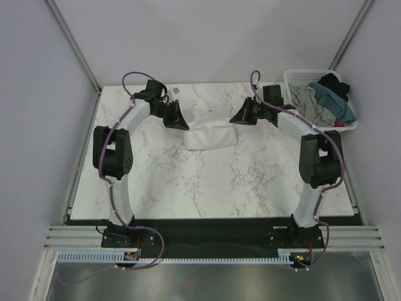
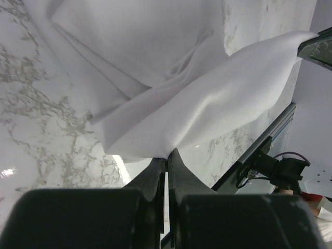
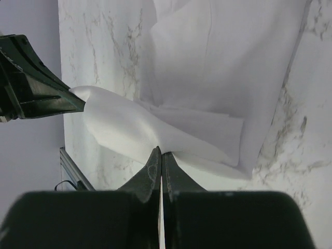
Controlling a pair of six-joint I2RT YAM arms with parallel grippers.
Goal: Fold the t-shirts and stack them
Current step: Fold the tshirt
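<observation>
- The white shirt (image 1: pixel 210 135) lies partly folded on the far middle of the table (image 1: pixel 250 185), between the two arms.
- Its near edge is lifted off the marble and hangs as a band of cloth from one gripper to the other.
- The left gripper (image 2: pixel 167 156) has its jaws pressed together on one end of that raised edge, with only a thin fold of cloth between the fingertips.
- The right gripper (image 3: pixel 160 153) is likewise clamped tight on the other end, fingers all but touching.
- The two grippers face each other just above the shirt.
- A grey shirt (image 1: pixel 310 105), a teal shirt (image 1: pixel 336 100) and a black shirt (image 1: pixel 332 82) lie heaped in the basket (image 1: pixel 293 76) at the table's far right corner, well apart from the white one.
</observation>
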